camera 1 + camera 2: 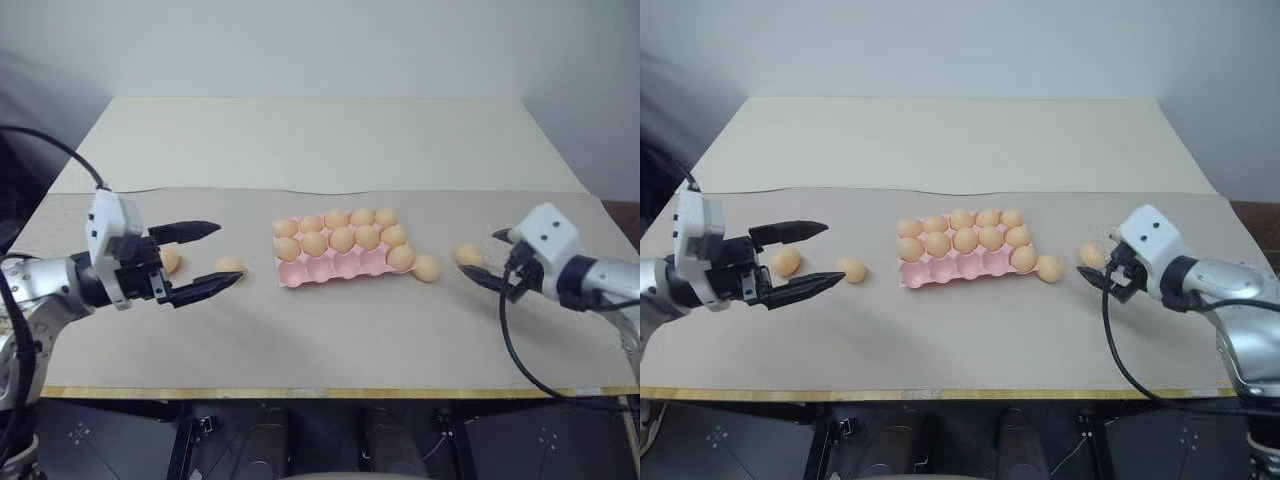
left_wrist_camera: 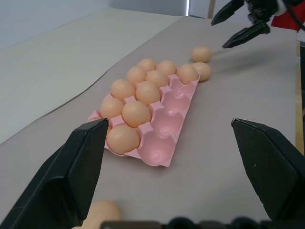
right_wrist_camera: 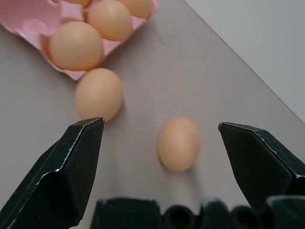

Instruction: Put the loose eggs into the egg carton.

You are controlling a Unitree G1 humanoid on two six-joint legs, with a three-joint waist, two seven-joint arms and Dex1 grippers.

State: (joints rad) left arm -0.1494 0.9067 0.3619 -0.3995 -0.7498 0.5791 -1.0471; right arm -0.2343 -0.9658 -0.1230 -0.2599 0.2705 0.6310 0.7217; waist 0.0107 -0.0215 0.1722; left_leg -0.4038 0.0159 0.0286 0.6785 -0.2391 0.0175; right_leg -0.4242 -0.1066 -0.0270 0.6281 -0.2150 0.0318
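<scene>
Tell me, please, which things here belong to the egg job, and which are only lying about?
For the job: egg carton; four loose eggs, two on the robot's left, two on its right; left gripper and right gripper, both open.

Lying about: nothing besides the table and its grey mat.

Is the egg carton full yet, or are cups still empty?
Not full. The egg carton has four empty cups in its near row; the other eleven hold eggs. Four loose eggs lie on the table beside it.

Pink egg carton mid-worktop, front cups mostly bare. Two loose eggs toward left edge by the wide-open left gripper; two toward right edge, right gripper spread at the outer one.
</scene>
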